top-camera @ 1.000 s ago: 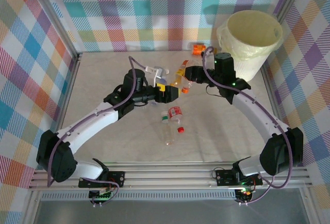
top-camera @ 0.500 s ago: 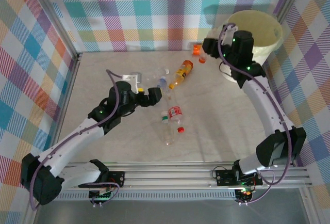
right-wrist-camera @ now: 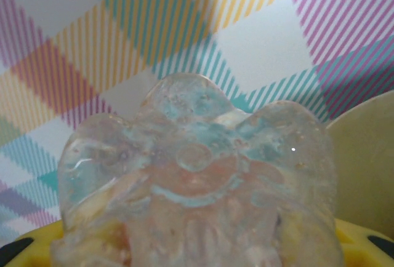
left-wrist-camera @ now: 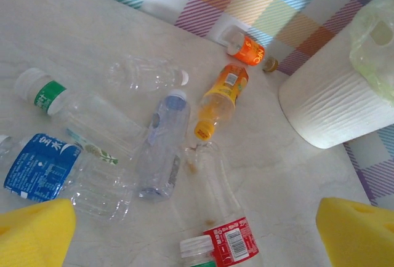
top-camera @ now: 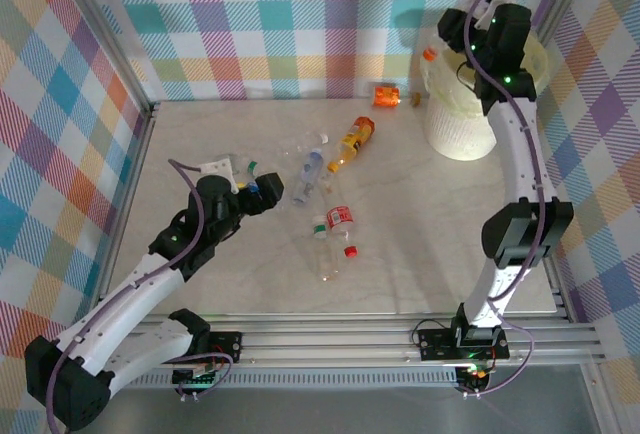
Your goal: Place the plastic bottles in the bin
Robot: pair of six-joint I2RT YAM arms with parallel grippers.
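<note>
Clear bottle (right-wrist-camera: 197, 181) tight in the high right hand (top-camera: 452, 46) beside the bin (top-camera: 458, 136); left hand (top-camera: 264, 191) low, wide open.

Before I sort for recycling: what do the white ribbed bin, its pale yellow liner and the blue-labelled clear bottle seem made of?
White ribbed bin: likely matte moulded plastic. Pale yellow liner: thin translucent film, crinkled. Blue-labelled clear bottle: glossy see-through plastic, dented.

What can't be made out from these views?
Inside of the bin: top view, largely covered by the right arm.
Held bottle, label and cap: right wrist view, its blurred base faces the camera.
Red-labelled bottle: left wrist view, cut off by the bottom edge.
Small brown thing beside the bin: left wrist view, too small to identify.
</note>
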